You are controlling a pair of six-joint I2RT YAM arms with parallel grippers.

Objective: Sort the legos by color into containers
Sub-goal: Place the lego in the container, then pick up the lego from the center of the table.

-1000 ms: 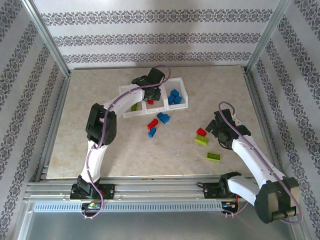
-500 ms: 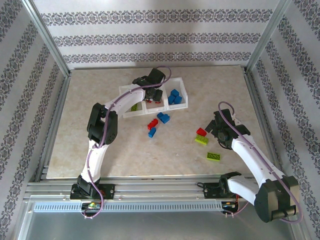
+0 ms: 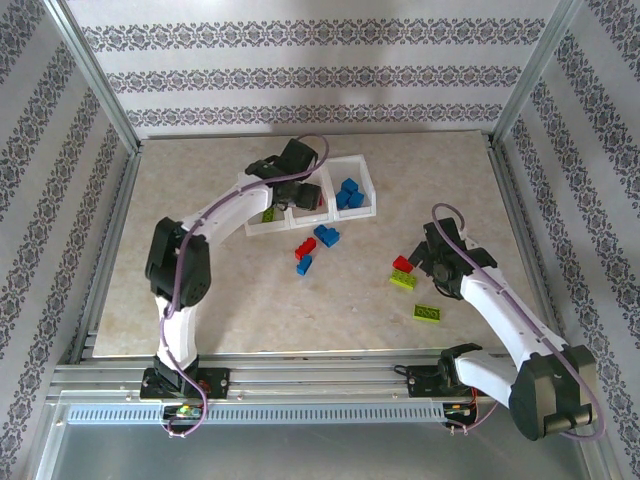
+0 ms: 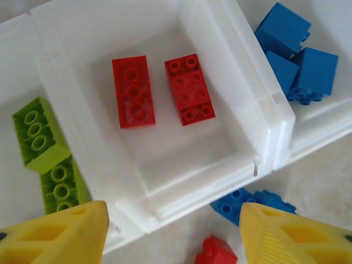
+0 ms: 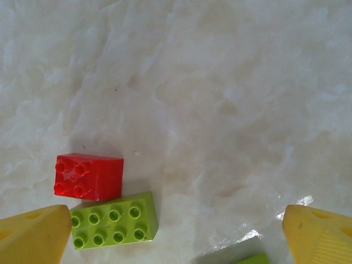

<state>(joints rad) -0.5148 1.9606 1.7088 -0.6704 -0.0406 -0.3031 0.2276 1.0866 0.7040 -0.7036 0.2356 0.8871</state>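
The containers are three white bins in one tray. In the left wrist view the left bin holds two lime legos, the middle bin two red legos and the right bin several blue ones. My left gripper hangs open above the middle bin's near edge, with nothing between its yellow fingers. My right gripper stands open over the table. A red brick and a lime brick lie just inside its left finger.
Loose on the table just in front of the tray lie a red brick and two blue bricks. A lime plate lies nearer the right arm's base. Metal frame posts and patterned walls ring the table.
My left gripper has opened over the middle bin and a red brick now lies loose there. The left arm's elbow has swung to the left. The right arm has barely moved.
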